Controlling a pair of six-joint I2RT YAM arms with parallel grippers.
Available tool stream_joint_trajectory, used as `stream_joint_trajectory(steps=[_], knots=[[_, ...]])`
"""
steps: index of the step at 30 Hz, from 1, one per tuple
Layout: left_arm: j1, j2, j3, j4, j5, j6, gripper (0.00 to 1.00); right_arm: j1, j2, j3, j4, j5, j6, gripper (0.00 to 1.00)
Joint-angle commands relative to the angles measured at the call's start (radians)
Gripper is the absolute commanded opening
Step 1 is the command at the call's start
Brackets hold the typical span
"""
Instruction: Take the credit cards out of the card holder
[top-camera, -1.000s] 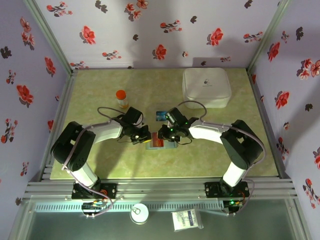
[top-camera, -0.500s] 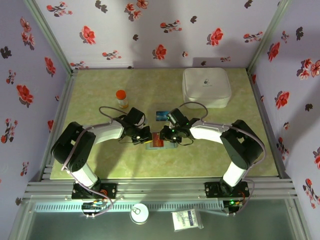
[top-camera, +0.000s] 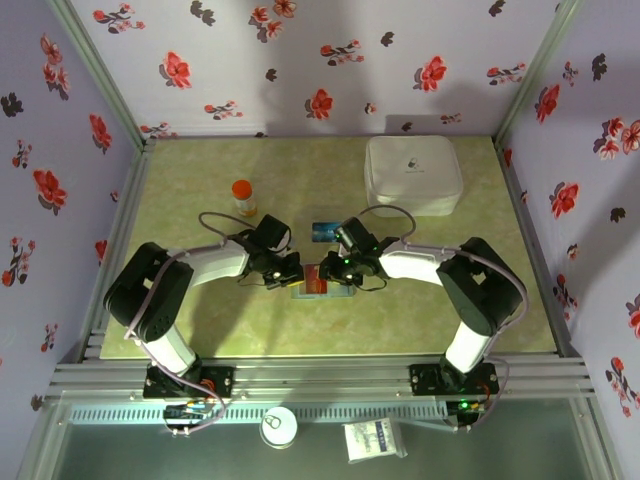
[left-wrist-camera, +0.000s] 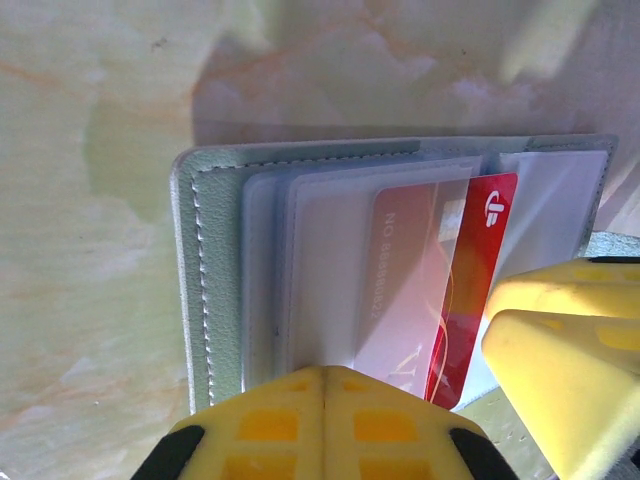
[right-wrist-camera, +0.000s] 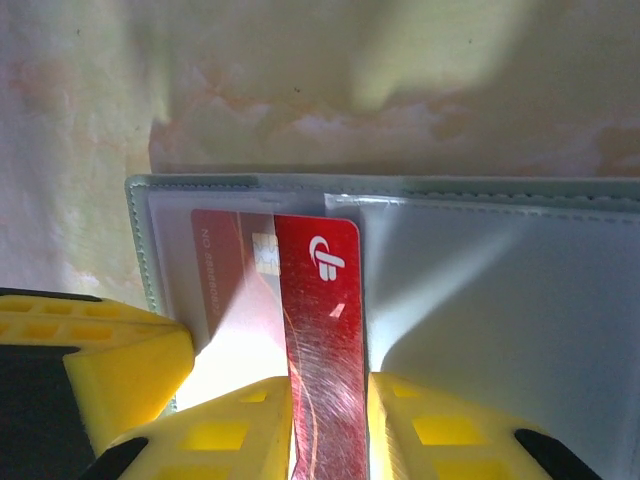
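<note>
One holder (left-wrist-camera: 215, 280); one red card (right-wrist-camera: 315, 300) between right end effector's part-open fingers; one blue card (top-camera: 322, 231); left end effector (left-wrist-camera: 322, 400) clenched.

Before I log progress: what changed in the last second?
Little: right end effector edged slightly right. Unchanged: right end effector part open around the red plastic credit card, partly out of the grey-blue folding card holder; shut left end effector pressing that holder. Blue-teal card, white rounded-square case unmoved.

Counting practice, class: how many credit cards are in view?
2. The red card, half out of the card holder, between the right gripper's jaws; the blue card on the table. Others may be hidden.
</note>
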Motion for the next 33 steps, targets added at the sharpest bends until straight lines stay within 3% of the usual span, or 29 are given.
stream_joint_trajectory(steps=[1, 33], knots=[[-0.005, 0.03, 0.013, -0.057, -0.042, 0.031, 0.0, -0.007, 0.027, -0.021, 0.045, -0.03, 0.014, 0.26], [-0.005, 0.04, 0.027, -0.07, -0.039, 0.03, 0.0, -0.047, -0.021, -0.125, 0.281, -0.146, 0.094, 0.15]])
